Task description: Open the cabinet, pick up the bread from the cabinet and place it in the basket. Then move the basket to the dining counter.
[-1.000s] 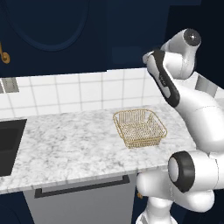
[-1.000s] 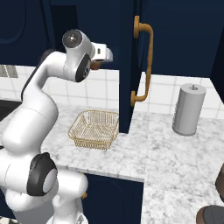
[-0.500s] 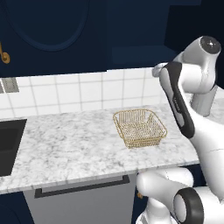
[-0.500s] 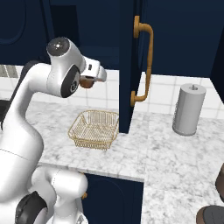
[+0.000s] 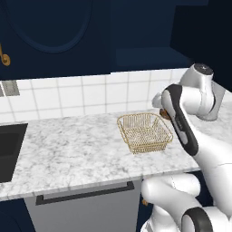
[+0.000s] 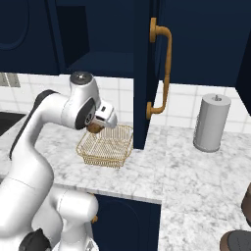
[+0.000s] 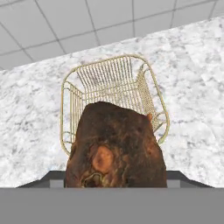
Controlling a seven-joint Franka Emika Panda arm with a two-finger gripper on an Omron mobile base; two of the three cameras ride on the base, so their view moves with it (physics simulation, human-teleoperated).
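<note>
The bread [image 7: 116, 146], a dark brown lump, is held in my gripper [image 6: 96, 126], which is shut on it. It hangs just above the gold wire basket [image 7: 109, 83], over the basket's near edge. The basket [image 5: 144, 132] stands on the marbled worktop [image 5: 68, 154] below the cabinet. A sliver of the bread [image 5: 165, 114] shows past my forearm at the basket's right rim. The cabinet door [image 6: 143, 73] with its curved brass handle [image 6: 164, 68] stands open just right of the basket [image 6: 105, 147]. The bread hides my fingertips in the hand view. The dining counter is out of view.
A grey cylinder [image 6: 212, 122] stands on the worktop to the right of the open door. The black sink [image 5: 9, 152] lies at the far left. White wall tiles [image 5: 81, 95] run behind the basket. Dark round objects [image 6: 241, 230] sit at the lower right.
The arm has swung down and out from the cabinet, carrying the bread to just above the basket. The basket and the door have not moved.
</note>
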